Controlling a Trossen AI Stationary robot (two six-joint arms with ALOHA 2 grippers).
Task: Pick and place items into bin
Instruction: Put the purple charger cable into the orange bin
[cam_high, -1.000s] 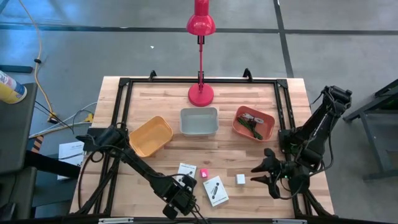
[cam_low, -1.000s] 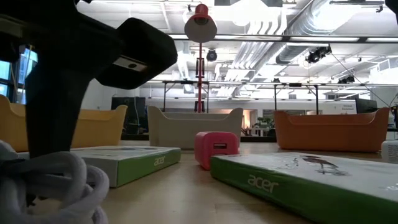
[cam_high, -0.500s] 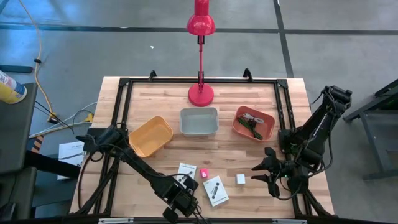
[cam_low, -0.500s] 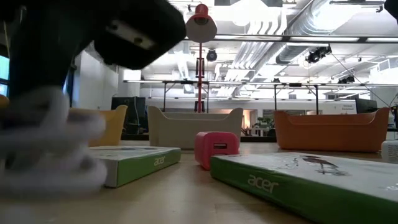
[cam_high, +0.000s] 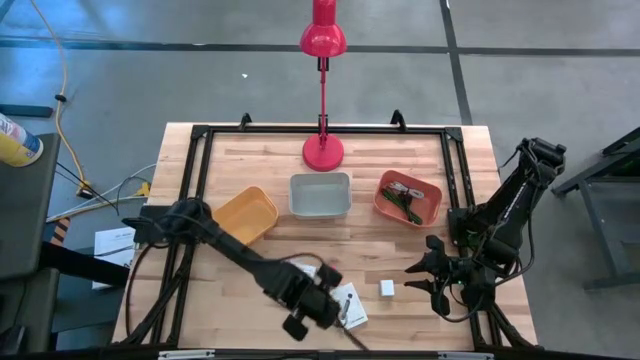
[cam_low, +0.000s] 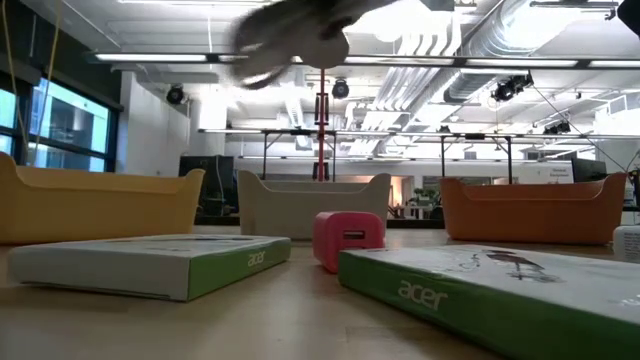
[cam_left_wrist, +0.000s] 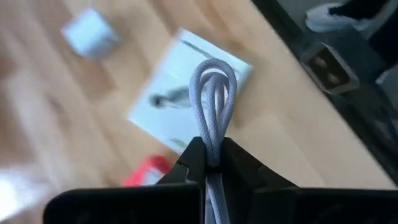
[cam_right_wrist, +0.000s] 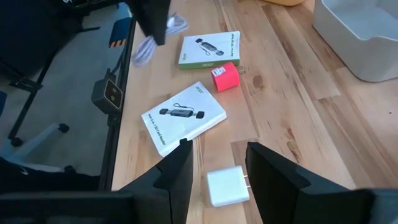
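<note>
My left gripper (cam_high: 318, 305) hangs above the table's near edge, over two white boxes with black print (cam_right_wrist: 210, 50) (cam_right_wrist: 184, 116). It is shut on a coiled pale grey cable (cam_left_wrist: 213, 93), seen as a blur high in the low view (cam_low: 290, 30). A pink cube (cam_right_wrist: 225, 76) sits on the wood between the boxes. A white cube (cam_right_wrist: 227, 186) lies just ahead of my right gripper (cam_right_wrist: 217, 171), which stands open at the near right (cam_high: 412, 279) and touches nothing. My left gripper pinches the cable's bundled strands (cam_left_wrist: 211, 152) between its two fingers, slanting down from above. A loop end (cam_left_wrist: 213, 74) sticks out past the fingertips. The bundle (cam_right_wrist: 144, 53) hangs at the gripper, lifted clear of the table.
Three bins stand in a row mid-table: yellow (cam_high: 243, 218), grey (cam_high: 320, 194) and orange (cam_high: 408, 197), the orange one holding green and dark bits. A red lamp (cam_high: 323, 150) stands behind them. A black frame (cam_high: 190, 180) edges the table.
My left gripper has risen from the table's near edge with the cable and swung toward the right, over the boxes. The cable, lying coiled on the wood a second ago, is now lifted clear. My right gripper has kept still.
</note>
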